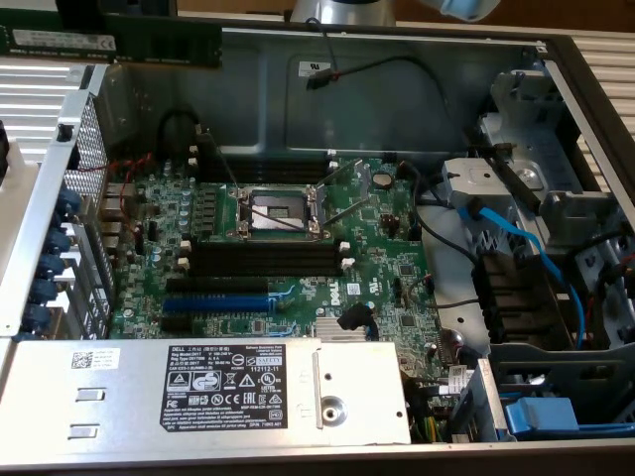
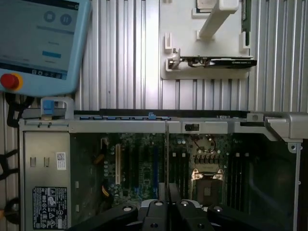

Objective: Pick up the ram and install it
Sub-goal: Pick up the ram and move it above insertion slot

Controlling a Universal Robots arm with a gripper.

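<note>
While closed, the pincer (image 2: 168,206) is gripping the ram (image 2: 167,159) by its flat sides.
It is looking light, stiff and easy to snap.

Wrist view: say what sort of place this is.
Probably a robot workbench for computer assembly: an open computer case showing its circuit board, a ribbed metal table, a control tablet.

You'll read "DELL" in the top left corner of the black label (image 1: 224,383) on the power supply (image 1: 367,397), and a Dell logo (image 1: 349,294) printed on the motherboard (image 1: 387,248).
</note>
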